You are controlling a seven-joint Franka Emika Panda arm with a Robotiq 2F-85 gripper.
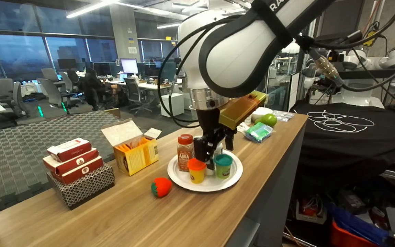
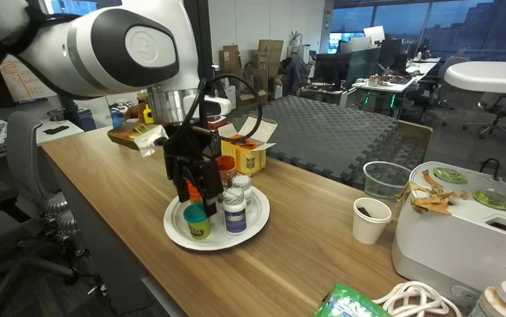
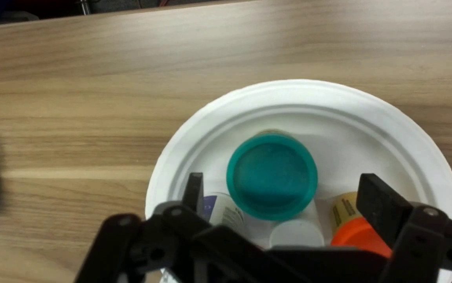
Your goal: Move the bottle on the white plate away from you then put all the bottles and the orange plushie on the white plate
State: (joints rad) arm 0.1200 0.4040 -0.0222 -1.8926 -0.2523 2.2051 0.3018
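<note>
The hand (image 3: 281, 188) hangs low over the white plate (image 3: 300, 92), its fingers spread wide and nothing pinched between them. In the wrist view the teal-lidded tub (image 3: 272, 177) shows in the gap between the fingers; I cannot tell whether either one touches it. Just below the lid in that view, tucked in close to the hand's body, is a white-capped bottle (image 3: 296, 234), partly covered by the hand. A purple-labelled white bottle (image 2: 235, 215) stands upright just beside one finger, with another white bottle (image 2: 245, 190) right behind it. The orange-lidded tub (image 1: 196, 171) is near the opposite finger, and the red-capped bottle (image 1: 185, 154) stands upright to the left of the hand in an exterior view. All of these are on the plate. The orange plushie (image 1: 162, 187), a strawberry shape with green leaves, lies on the tabletop (image 1: 125, 223) beyond the orange-lidded tub from the hand, just outside the rim. Farther left of the hand there are an open yellow box (image 1: 137, 156) and stacked red boxes (image 1: 75, 161); to its right, a green packet (image 1: 259, 132) and a green fruit (image 1: 269, 120).
</note>
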